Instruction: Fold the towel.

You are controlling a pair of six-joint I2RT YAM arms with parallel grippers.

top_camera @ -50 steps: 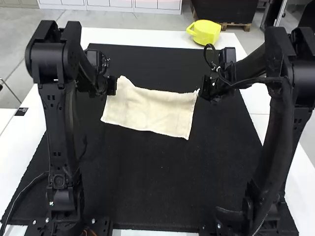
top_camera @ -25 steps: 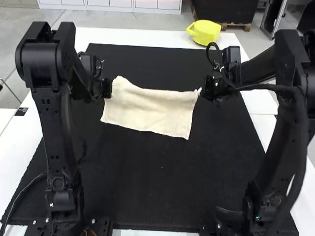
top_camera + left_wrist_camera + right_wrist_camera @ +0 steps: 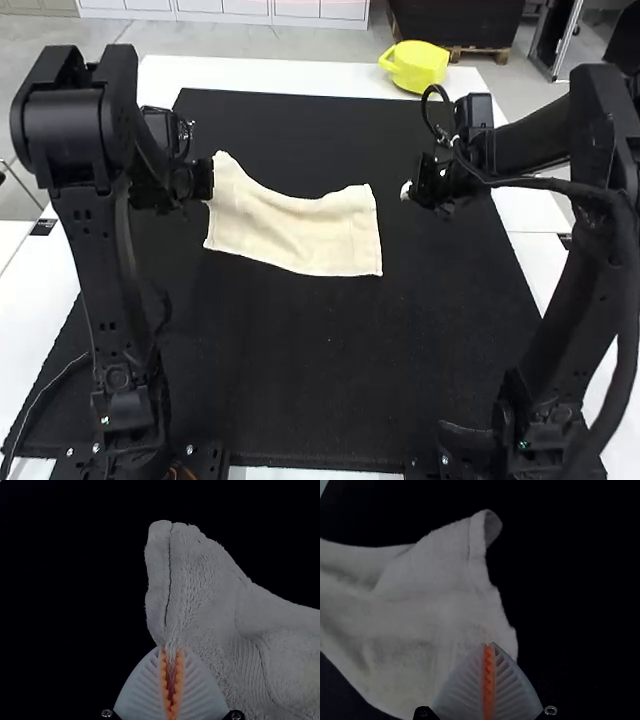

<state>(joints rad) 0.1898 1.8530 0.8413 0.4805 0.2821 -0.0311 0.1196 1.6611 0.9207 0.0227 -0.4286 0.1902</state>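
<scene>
My left gripper (image 3: pixel 208 180) is at the far left corner of the cream towel (image 3: pixel 295 232), which lies spread with its far edge sagging in the middle. Seen from the left wrist, the left gripper (image 3: pixel 171 652) is shut on a pinched bit of the towel (image 3: pixel 210 605) near a hemmed edge. To the right of the towel, apart from it, is my right gripper (image 3: pixel 408 190). The right wrist view has this gripper (image 3: pixel 489 646) shut with no cloth between its pads, and the towel (image 3: pixel 420 605) beyond it with one corner curled up.
A black mat (image 3: pixel 300 370) lies under the towel, with bare mat around it on the near side. White table (image 3: pixel 270 74) borders the mat. A yellow container (image 3: pixel 416 66) stands at the table's far edge, right of the middle.
My left gripper has moved left with its corner of the towel. The far right corner has come away from my right gripper and shifted left, leaving a gap. The right arm has shifted slightly right.
</scene>
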